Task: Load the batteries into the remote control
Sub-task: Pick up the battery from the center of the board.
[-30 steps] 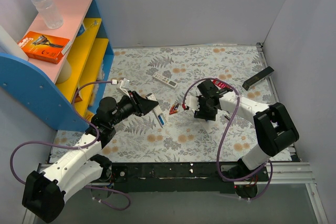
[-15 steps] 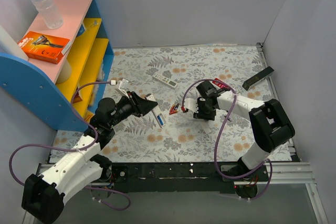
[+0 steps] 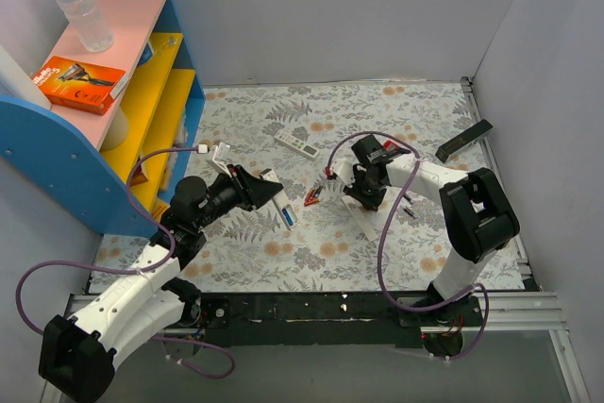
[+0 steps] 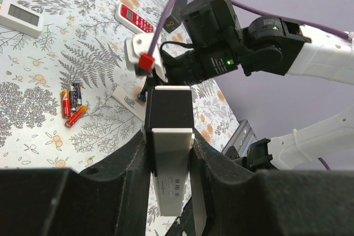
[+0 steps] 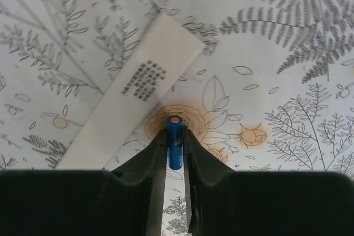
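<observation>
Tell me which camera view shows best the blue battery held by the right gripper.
The right wrist view. There the battery sits in the centre, pinched in the right gripper, its metal end visible. In the top view the gripper covers it; in the left wrist view it is too small to tell.

Bench (image 3: 330,252): remote control (image 3: 282,205) left of centre, held in the left gripper (image 3: 276,197); loose cells (image 3: 312,197) lie between it and the right gripper (image 3: 364,197), which holds one battery (image 5: 175,148). Back cover (image 5: 133,89) flat on the bench, just beside that battery. Button remote (image 3: 296,144) behind centre; shelf unit (image 3: 142,101) at far left.
</observation>
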You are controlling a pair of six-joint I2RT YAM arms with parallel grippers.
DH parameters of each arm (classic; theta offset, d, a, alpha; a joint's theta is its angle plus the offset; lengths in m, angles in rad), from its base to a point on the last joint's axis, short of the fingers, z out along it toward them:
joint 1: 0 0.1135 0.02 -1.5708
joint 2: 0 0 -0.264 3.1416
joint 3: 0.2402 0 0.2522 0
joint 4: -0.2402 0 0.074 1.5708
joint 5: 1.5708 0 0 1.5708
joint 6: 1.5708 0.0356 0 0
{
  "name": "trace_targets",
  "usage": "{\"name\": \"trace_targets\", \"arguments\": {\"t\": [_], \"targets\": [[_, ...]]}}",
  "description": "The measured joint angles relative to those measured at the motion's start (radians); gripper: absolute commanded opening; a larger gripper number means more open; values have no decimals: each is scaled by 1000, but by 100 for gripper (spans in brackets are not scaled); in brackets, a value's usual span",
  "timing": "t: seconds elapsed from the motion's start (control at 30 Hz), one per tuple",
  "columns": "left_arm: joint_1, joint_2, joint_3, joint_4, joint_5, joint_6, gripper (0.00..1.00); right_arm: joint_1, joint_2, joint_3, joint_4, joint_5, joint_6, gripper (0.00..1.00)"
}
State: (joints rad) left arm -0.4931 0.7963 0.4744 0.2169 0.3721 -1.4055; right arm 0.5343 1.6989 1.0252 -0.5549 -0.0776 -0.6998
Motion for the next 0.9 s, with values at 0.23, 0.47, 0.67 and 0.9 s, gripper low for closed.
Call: {"name": "trace_targets", "arguments": {"t": [0.23,0.47,0.67,0.9], "targets": [[0,1,0,2,0,-5,0,-38,60,68,1,34,309,37],[0,13,0,9,0,-9,0,-44,55,61,18,79,430,48],[0,24,0,23,0,-13,0,-44,19,14,63,97,450,47],[0,31,0,26,1,-19,0,-50,-14,-26,85,108,459,38]]}}
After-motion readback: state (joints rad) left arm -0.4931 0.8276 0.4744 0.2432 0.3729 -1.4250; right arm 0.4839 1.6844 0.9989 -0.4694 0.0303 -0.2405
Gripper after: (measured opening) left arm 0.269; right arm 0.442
